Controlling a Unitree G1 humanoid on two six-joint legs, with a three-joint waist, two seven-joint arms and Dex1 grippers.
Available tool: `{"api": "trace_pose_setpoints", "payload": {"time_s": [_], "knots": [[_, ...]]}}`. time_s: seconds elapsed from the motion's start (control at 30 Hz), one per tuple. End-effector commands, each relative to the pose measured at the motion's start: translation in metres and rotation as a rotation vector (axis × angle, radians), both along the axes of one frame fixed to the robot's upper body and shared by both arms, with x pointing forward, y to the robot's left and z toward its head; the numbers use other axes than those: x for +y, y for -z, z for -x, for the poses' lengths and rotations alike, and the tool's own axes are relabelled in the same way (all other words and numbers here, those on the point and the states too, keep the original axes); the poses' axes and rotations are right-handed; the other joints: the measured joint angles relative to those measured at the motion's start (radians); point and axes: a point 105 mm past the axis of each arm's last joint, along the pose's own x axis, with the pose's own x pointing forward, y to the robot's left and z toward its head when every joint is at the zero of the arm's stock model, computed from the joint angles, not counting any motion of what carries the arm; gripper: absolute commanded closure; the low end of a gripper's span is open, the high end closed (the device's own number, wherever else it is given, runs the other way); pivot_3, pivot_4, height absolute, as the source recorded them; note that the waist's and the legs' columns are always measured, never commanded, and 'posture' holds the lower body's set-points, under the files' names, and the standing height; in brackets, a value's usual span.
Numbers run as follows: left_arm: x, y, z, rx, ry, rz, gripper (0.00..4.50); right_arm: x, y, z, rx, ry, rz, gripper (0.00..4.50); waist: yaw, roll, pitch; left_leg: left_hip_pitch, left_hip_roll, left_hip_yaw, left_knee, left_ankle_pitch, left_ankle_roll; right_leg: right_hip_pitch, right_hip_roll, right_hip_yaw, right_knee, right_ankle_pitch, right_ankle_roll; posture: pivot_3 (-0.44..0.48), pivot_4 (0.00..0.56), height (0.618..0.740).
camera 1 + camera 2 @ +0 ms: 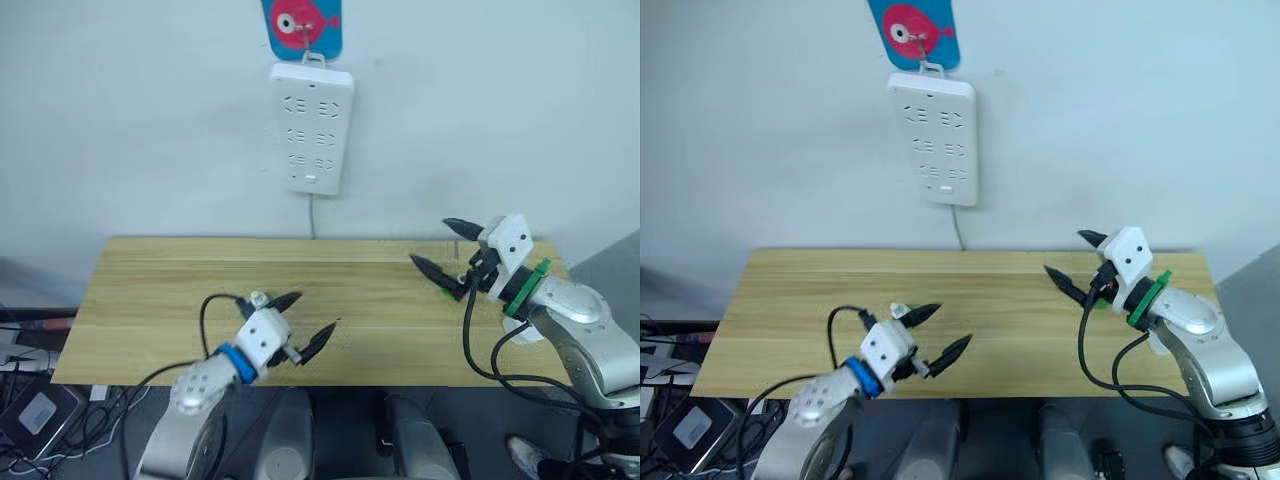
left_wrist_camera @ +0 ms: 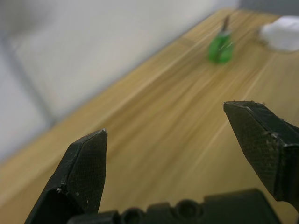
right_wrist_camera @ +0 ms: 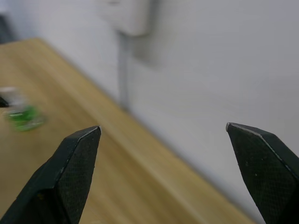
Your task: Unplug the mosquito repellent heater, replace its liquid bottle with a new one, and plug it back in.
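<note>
Heater: blurred white rounded body, probably the mosquito repellent heater, on the counter at far right, off the wall power strip | Handling: judged light, rigid, smooth; grip its flanks, clear of prongs | left end effector wide, empty; right end effector wide, empty

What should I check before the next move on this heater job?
1. Left gripper open and empty: ok.
2. Right gripper open and empty: ok.
3. Power strip on the wall has nothing plugged in: ok.
4. Green bottle is on the table: ok.
5. Bottle upright: ok.
6. Heater located: cannot tell. A blurred white thing lies just past the bottle.
</note>
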Motion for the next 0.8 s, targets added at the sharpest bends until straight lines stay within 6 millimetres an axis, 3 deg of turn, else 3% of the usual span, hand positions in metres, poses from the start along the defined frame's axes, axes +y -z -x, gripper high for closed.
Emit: {"api": "trace_pose_setpoints", "payload": {"time_s": [0.03,0.17,0.27,0.43,0.63,0.8], "knots": [[0.036,0.011,0.005,-0.031,-0.261,-0.056,0.0,0.031,-0.008,0.025,0.081,-0.232,0.014,0.02,0.008,-0.002,0.004,0.0,0.0,0.0,0.0,0.0,0.0,0.0,0.0,0.0,-0.001,0.0,0.0,0.367,0.332,0.74],[0.06,0.038,0.015,0.012,-0.424,-0.088,0.0,0.034,-0.004,0.025,0.135,-0.253,0.022,0.02,0.026,-0.004,0.006,-0.001,-0.001,0.001,0.0,0.0,0.0,0.0,-0.001,0.0,-0.003,0.0,0.0,0.39,0.346,0.74],[0.061,0.044,0.014,-0.008,-0.446,-0.096,0.0,0.034,-0.004,0.023,0.153,-0.245,0.022,0.02,0.047,-0.005,0.013,-0.003,-0.001,0.001,0.0,-0.001,-0.001,-0.001,-0.001,-0.001,-0.005,0.0,0.001,0.397,0.364,0.74],[0.046,0.052,-0.01,-0.052,-0.393,-0.057,0.0,0.037,-0.007,0.024,0.175,-0.242,0.023,0.02,0.082,-0.005,0.026,-0.007,-0.001,0.001,0.0,-0.001,-0.001,-0.008,-0.001,-0.001,-0.003,0.002,0.004,0.396,0.382,0.74],[0.047,0.069,-0.039,-0.061,-0.398,-0.065,0.0,0.039,-0.011,0.026,0.186,-0.249,0.036,0.02,0.102,-0.005,0.03,-0.011,-0.001,0.002,0.001,-0.001,-0.002,-0.012,0.0,-0.001,-0.001,0.003,0.005,0.369,0.381,0.74],[0.037,0.08,-0.053,-0.055,-0.336,-0.07,0.0,0.037,-0.016,0.023,0.179,-0.229,0.041,0.02,0.115,-0.005,0.03,-0.011,-0.001,0.002,0.001,-0.001,-0.002,-0.012,-0.001,-0.001,-0.001,0.006,0.0,0.35,0.375,0.74]]}}
